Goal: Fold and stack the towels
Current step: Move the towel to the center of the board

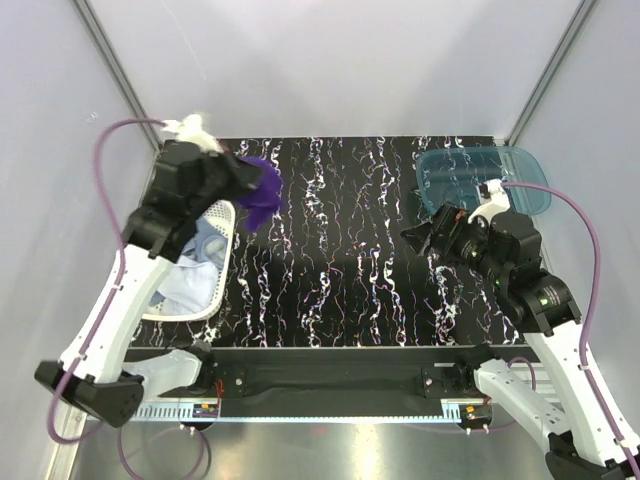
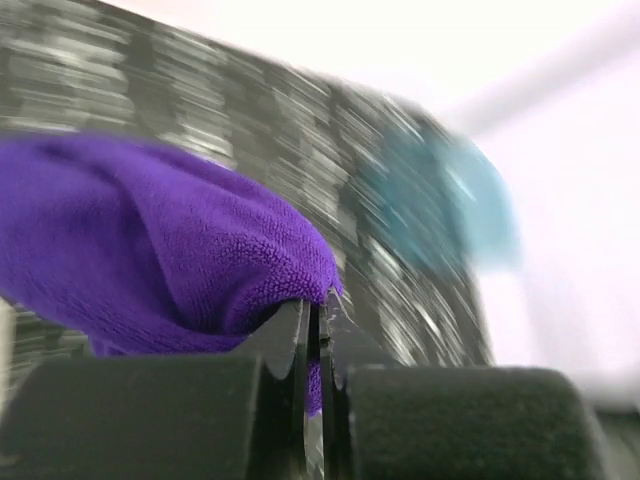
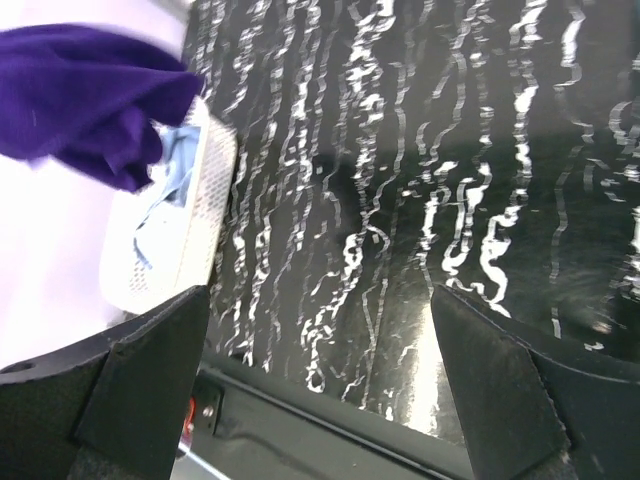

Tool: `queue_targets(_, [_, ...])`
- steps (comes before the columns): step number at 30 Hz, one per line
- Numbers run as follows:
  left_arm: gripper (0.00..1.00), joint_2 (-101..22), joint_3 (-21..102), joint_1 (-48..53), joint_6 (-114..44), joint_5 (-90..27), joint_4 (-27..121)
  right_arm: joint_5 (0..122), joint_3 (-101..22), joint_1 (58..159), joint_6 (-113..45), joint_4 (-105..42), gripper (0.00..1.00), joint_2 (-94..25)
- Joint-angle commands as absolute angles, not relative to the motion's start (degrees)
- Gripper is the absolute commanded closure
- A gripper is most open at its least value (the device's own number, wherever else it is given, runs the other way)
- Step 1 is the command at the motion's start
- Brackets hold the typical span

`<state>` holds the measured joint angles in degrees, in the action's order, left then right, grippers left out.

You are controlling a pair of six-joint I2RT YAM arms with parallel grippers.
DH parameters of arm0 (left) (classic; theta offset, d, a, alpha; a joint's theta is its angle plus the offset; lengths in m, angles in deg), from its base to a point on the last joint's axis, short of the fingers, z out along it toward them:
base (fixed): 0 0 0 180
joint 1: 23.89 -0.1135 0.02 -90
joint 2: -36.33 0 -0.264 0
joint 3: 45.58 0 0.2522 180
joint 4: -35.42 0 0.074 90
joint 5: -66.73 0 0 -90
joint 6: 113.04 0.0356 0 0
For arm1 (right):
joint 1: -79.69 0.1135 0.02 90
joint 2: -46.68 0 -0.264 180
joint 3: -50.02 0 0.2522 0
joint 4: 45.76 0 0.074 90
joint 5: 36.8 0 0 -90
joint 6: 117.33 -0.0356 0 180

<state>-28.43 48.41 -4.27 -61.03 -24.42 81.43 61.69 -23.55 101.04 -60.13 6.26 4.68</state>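
— A black bench (image 1: 340, 260) veined in white is seen between pale walls. Where is the purple towel (image 1: 262, 192) found?

— It is held up off the bench at the far left, above the far rim of the white basket (image 1: 228, 222). It is pinched by the left gripper (image 2: 318, 308), whose jaws are pressed together on a fold of it. The rest is left hanging in a bunch.

— And the other towels?

— Pale blue cloth (image 1: 190, 285) is seen crumpled in the basket. How many pieces there are cannot be told.

— The right gripper (image 3: 320, 320)?

— Its jaws are spread wide with nothing between them. It is held above the bench's right half, near the teal bin (image 1: 480, 170) in the far right corner.
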Motion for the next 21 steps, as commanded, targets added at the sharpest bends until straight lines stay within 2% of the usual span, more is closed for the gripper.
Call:
queue_targets(1, [1.00,-30.65,45.90,7.73,-61.09,-38.56,70.56,56.27,-26.49,101.05,-58.80,9.66,0.00,3.44])
queue_targets(3, [1.00,-30.91,38.37,12.65,-61.97,-37.52,65.20,56.71,-25.53,100.96,-58.36,10.89,0.00,3.17])
queue_targets(4, [0.96,-31.00,35.19,16.24,-62.76,-36.99,62.48,57.32,-24.92,101.05,-58.36,11.15,0.00,3.17])
queue_targets(5, [0.88,-31.78,32.46,17.67,-63.20,-35.59,61.41,57.59,-23.52,101.05,-58.44,11.33,0.00,3.26])
queue_targets(8, [0.84,-33.72,21.65,19.36,-66.36,-33.21,59.56,57.59,-20.27,101.05,-59.32,11.68,0.00,3.26])
queue_targets(10, [0.75,-34.95,15.85,19.36,-67.59,-31.19,60.43,56.72,-18.59,101.05,-60.11,11.51,0.01,3.09])
queue_targets(11, [0.69,-35.48,14.86,19.36,-67.34,-28.40,61.65,56.45,-16.84,101.05,-60.90,11.07,0.02,2.91])
queue_targets(17, [0.52,-33.82,15.91,19.36,-63.38,-17.93,72.38,53.55,-9.99,101.05,-64.41,8.44,0.10,1.33])
queue_targets(18, [0.46,-33.12,16.26,19.36,-62.51,-17.13,73.26,51.37,-9.10,101.05,-65.29,8.00,0.12,1.06])
queue_targets(21, [0.43,-29.87,16.79,20.32,-57.17,-21.76,72.57,52.49,-6.98,101.05,-66.87,6.68,0.19,0.01])
